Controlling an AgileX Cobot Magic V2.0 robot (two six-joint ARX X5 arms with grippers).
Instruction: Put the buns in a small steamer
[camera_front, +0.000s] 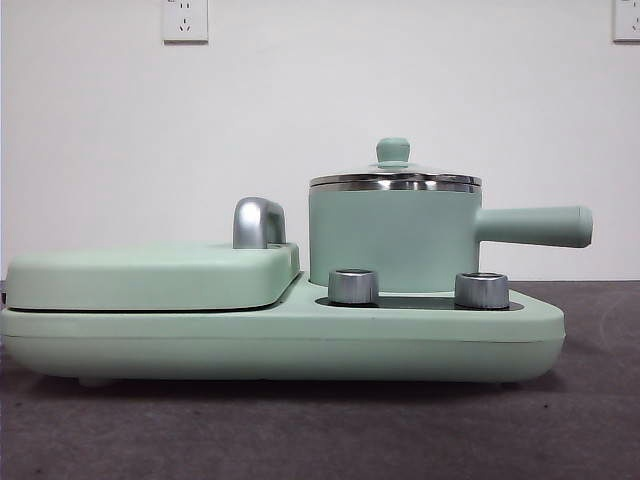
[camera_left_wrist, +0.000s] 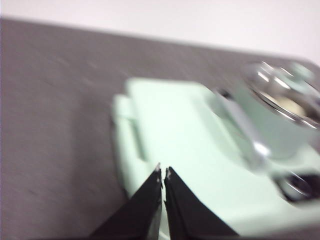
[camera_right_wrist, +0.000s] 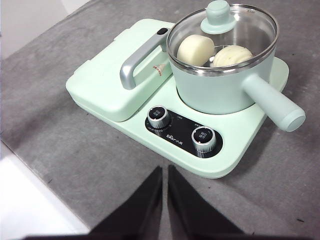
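The small steamer (camera_front: 395, 235) (camera_right_wrist: 220, 75) is a mint-green pot with a straight side handle. It stands on the right half of a mint-green cooker base, with its glass lid (camera_right_wrist: 222, 35) on. Through the lid I see both buns inside: the smooth cream bun (camera_right_wrist: 195, 49) and the ridged white bun (camera_right_wrist: 232, 55). In the blurred left wrist view the steamer (camera_left_wrist: 282, 112) shows too. My right gripper (camera_right_wrist: 164, 170) is shut and empty, held above the cloth in front of the cooker. My left gripper (camera_left_wrist: 163, 170) is shut and empty, over the griddle's edge.
The flat mint-green griddle (camera_front: 150, 275) (camera_right_wrist: 112, 82) with a chrome handle (camera_front: 258, 222) (camera_right_wrist: 137, 62) fills the cooker's left half. Two chrome knobs (camera_front: 353, 286) (camera_front: 481, 290) sit on the black panel (camera_right_wrist: 182, 132). A grey cloth (camera_right_wrist: 75, 160) covers the table. The table's edge (camera_right_wrist: 30, 175) lies near the right gripper.
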